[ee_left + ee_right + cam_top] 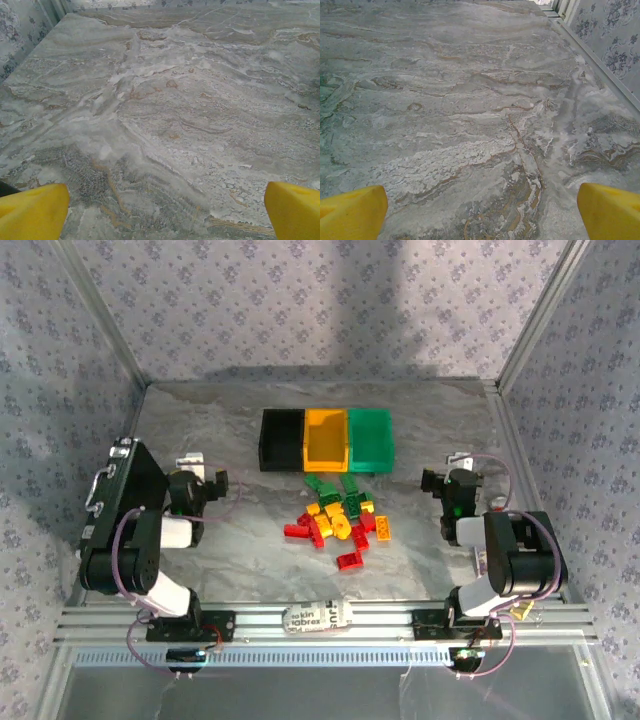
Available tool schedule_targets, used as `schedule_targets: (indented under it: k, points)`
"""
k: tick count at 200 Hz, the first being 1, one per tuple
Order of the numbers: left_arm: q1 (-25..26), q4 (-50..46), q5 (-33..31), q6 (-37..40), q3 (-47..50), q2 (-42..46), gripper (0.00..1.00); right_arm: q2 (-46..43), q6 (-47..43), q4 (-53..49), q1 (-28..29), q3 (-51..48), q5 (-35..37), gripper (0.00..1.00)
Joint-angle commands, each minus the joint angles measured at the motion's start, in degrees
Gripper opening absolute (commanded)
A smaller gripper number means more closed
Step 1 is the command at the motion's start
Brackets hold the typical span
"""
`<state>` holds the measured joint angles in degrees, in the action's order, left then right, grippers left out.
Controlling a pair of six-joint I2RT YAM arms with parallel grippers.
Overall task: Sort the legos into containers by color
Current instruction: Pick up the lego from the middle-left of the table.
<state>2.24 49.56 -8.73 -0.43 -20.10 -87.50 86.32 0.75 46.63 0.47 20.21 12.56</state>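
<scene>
Marbled worktop carries the legos, heaped just before the containers. Expect light, rigid, slick bricks; grip each across its flat sides. Your left pincer and right pincer stand wide open, empty.

Black-and-white arms (lilac cables trailing) with yellow gripper fingers.

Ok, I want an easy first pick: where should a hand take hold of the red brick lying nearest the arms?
Probably across its two long sides, coming straight down from above. The red brick lies flat on the table, slightly apart from the pile, so both long sides look free. It sits at a slant, so the grip would need turning to match.
</scene>
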Motion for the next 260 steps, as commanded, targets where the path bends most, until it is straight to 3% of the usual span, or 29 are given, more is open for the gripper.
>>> schedule_targets:
  k: [1, 241, 253, 260]
  points:
    - [-0.27, 1.77, 0.89, 0.56, -1.26, -0.47, 1.00, 0.78, -0.61, 1.09, -0.47, 1.55, -0.67, 0.99]
    - [-0.31, 1.75, 0.86, 0.52, -1.26, -0.52, 1.00, 0.77, -0.67, 1.14, -0.47, 1.46, -0.67, 0.99]
    - [-1.46, -0.11, -3.43, -2.77, -2.54, -0.78, 1.00, 0.78, -0.56, 1.01, -0.51, 1.51, -0.82, 0.99]
    - [-2.89, 0.26, -1.65, -4.06, -1.94, -0.38, 1.00, 0.70, -0.60, 1.19, -0.48, 1.46, -0.78, 0.99]
